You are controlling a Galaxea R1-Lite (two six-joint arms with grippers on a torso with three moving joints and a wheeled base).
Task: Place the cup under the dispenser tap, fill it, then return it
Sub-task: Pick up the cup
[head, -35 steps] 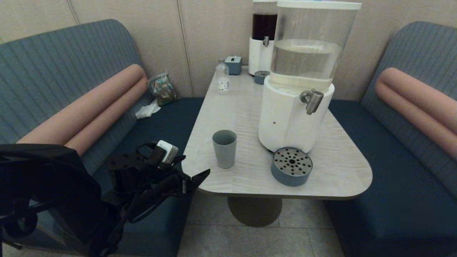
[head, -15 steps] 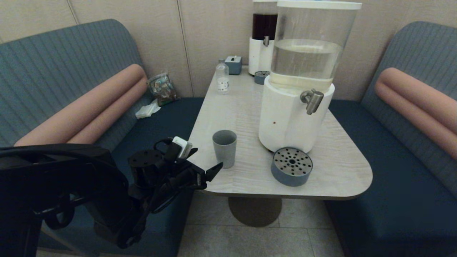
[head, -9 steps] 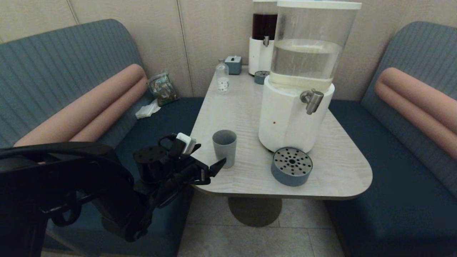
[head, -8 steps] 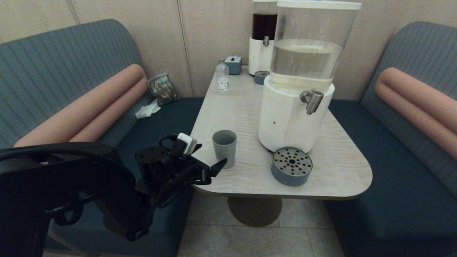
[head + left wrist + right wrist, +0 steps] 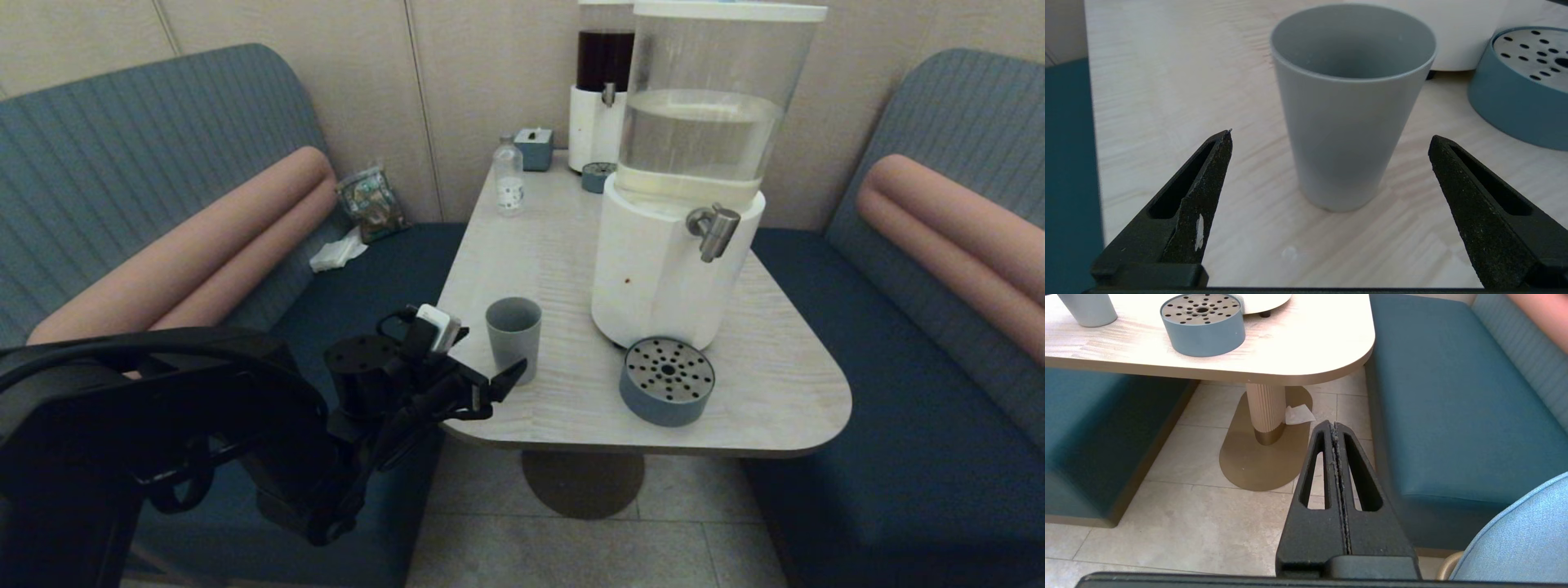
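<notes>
The grey-blue cup (image 5: 513, 339) stands upright and empty on the table's near left part, left of the big dispenser's white base (image 5: 661, 278). The brushed-metal dispenser tap (image 5: 714, 229) sticks out high on that base, above the perforated drip tray (image 5: 667, 380). My left gripper (image 5: 498, 371) is at the table's left edge, open, just short of the cup. In the left wrist view the cup (image 5: 1351, 122) stands ahead of the left gripper (image 5: 1331, 136), in line with the gap between the wide-spread fingers and untouched. My right gripper (image 5: 1334, 426) hangs shut and empty over the floor, above table height.
A slimmer dark-tank dispenser (image 5: 602, 90), a small clear bottle (image 5: 509, 184) and a small blue box (image 5: 535, 147) stand at the table's far end. Blue benches flank the table (image 5: 759, 408). The drip tray (image 5: 1523, 94) sits close to the cup's right.
My left arm has reached forward and right, from beside the bench to the table's edge, bringing the open gripper close to the cup. The cup has not moved.
</notes>
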